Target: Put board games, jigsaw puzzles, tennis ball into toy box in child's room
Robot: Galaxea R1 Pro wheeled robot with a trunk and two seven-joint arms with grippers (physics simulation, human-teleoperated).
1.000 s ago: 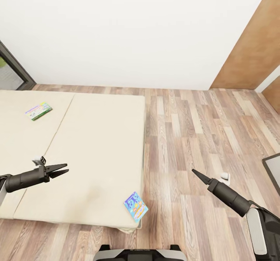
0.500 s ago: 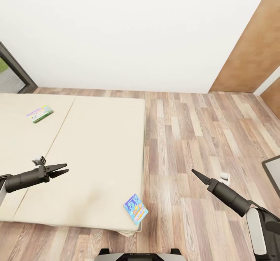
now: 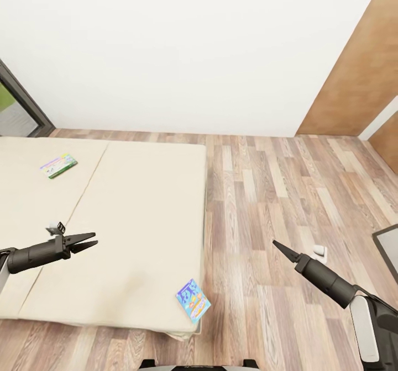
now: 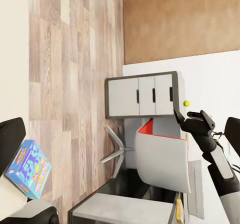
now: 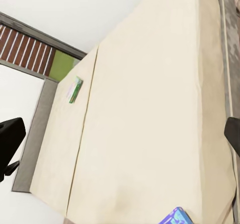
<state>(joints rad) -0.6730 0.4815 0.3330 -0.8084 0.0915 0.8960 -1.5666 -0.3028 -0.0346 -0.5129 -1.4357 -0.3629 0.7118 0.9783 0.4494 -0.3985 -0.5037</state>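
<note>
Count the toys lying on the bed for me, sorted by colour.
Blue board game, at the bed's near corner: 1
White-green board game, farther back on the other mattress section: 1
Total: 2

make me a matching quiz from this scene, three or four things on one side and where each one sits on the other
Things:
1. blue board game
2. white-green board game
3. left gripper
4. right gripper

Places:
A. over the wood floor
B. far part of the bed, near the window
C. near corner of the bed
D. over the mattress

Pairs: 1-C, 2-B, 3-D, 4-A
</note>
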